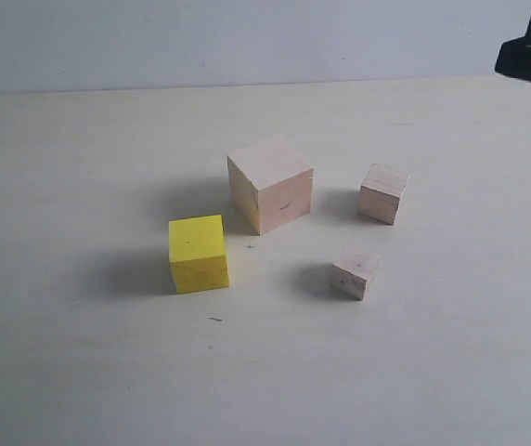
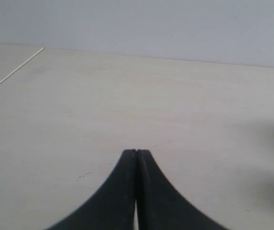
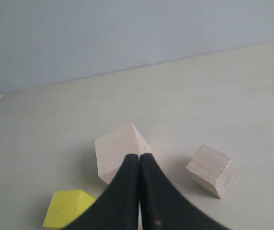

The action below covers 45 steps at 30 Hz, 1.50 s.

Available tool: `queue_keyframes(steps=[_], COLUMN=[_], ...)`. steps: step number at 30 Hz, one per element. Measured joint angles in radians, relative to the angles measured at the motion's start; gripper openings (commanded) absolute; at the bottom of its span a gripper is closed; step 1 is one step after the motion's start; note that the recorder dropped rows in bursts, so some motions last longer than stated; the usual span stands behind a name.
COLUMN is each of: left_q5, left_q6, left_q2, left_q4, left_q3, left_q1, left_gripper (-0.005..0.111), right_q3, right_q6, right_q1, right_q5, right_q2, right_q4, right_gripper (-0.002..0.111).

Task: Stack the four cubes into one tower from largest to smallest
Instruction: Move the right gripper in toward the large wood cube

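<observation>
Largest wood cube (image 1: 271,182), yellow cube (image 1: 198,253), small wood cube (image 1: 382,193), smallest wood cube (image 1: 356,274): sat apart on table (image 1: 80,372), unstacked. Left gripper (image 2: 136,152), right gripper (image 3: 140,155): pressed together, empty.

text: none readable; labels: none; marks: faint plus-shaped mark (image 1: 250,246) on table (image 1: 80,372)
</observation>
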Motion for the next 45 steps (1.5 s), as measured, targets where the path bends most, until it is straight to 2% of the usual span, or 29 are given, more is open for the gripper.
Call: queue_keyframes(steps=[5,13,21,27,33,37,45], left_q5=[0.000,0.000,0.000,0.000,-0.002,-0.062,-0.343], left_q6=[0.000,0.000,0.000,0.000,0.000,0.000,0.000], left_q2=[0.000,0.000,0.000,0.000,0.000,0.000,0.000], left_q4=[0.000,0.000,0.000,0.000,0.007,0.058,0.113], left_q3=[0.000,0.000,0.000,0.000,0.000,0.000,0.002], left_q1=[0.000,0.000,0.000,0.000,0.000,0.000,0.000], left_gripper=[0.000,0.000,0.000,0.000,0.000,0.000,0.000], right_q3=[-0.039,-0.158,-0.160,-0.162,-0.162,-0.164,-0.164], right_q6=[-0.060,-0.079,-0.083,-0.176,-0.203,-0.241,-0.332], right_q1=[0.000,0.000,0.000,0.000,0.000,0.005,0.091], right_q5=[0.082,0.302,0.330,0.293,0.278,0.276,0.212], right_q2=[0.150,0.367,0.395,0.396,0.420,0.453,0.493], right_q4=[0.048,0.053,0.065,0.123,0.167,0.193,0.254], right_gripper=[0.000,0.009,0.009,0.008,0.000,0.000,0.000])
